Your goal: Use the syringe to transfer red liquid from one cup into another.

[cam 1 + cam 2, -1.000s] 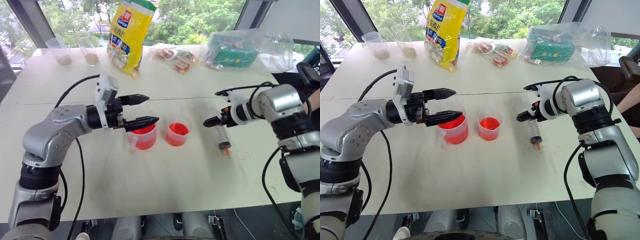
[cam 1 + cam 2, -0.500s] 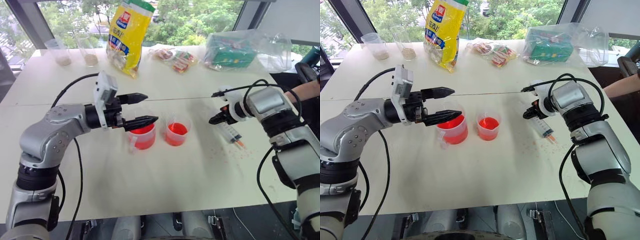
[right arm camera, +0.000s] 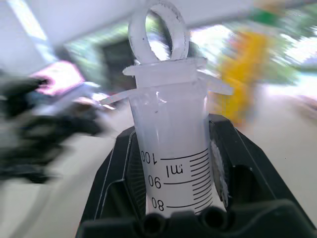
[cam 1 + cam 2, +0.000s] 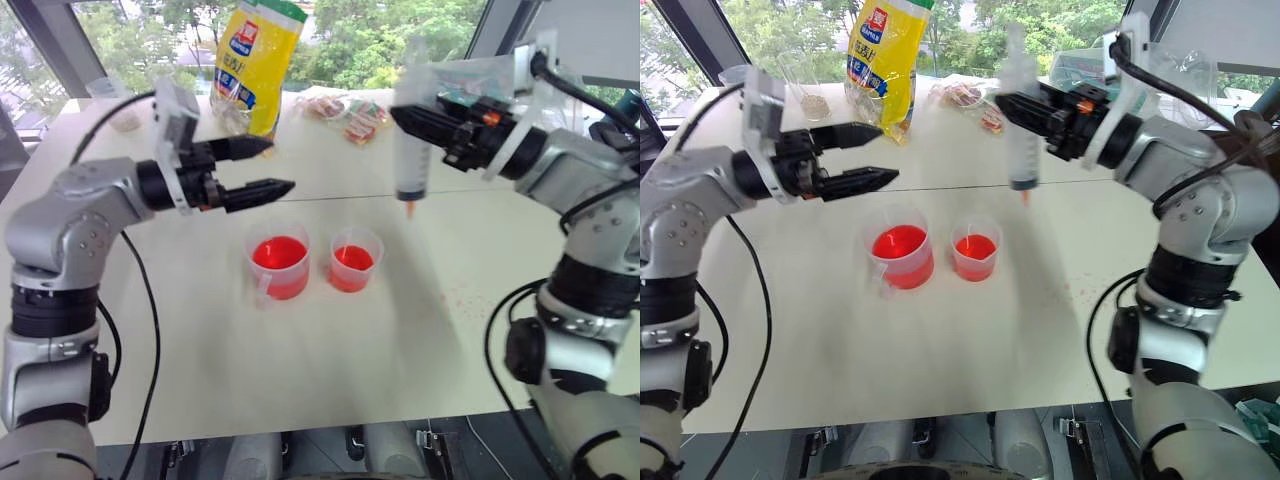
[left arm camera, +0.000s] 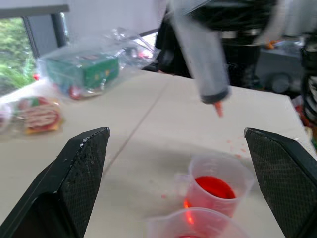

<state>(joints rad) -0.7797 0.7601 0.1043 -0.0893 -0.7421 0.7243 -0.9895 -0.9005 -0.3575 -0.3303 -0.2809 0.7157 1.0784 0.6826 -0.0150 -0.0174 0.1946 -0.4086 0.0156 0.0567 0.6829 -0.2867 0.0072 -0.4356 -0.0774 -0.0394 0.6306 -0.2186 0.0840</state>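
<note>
My right gripper (image 4: pixel 424 122) is shut on the syringe (image 4: pixel 410 150), a clear fat barrel held upright in the air with its orange-red tip (image 4: pixel 408 209) pointing down. The tip hangs above the table behind the smaller handleless cup (image 4: pixel 354 260). To that cup's left stands the larger handled cup (image 4: pixel 279 265). Red liquid sits in both. In the right wrist view the scale marks on the syringe (image 3: pixel 173 148) show between the black fingers (image 3: pixel 237 168). My left gripper (image 4: pixel 277 166) is open and empty, held level in the air above and left of the handled cup.
A yellow bag (image 4: pixel 255 65) stands at the back of the table. Snack packets (image 4: pixel 350 115) and a green box in a clear bag (image 4: pixel 470 95) lie beside it. A clear cup with grains (image 4: pixel 808 88) stands at the back left. Red drips (image 4: pixel 465 295) mark the table on the right.
My right gripper shut on the syringe and lifted it off the table, up and to the left, turning it upright. My left gripper rose a little, staying open.
</note>
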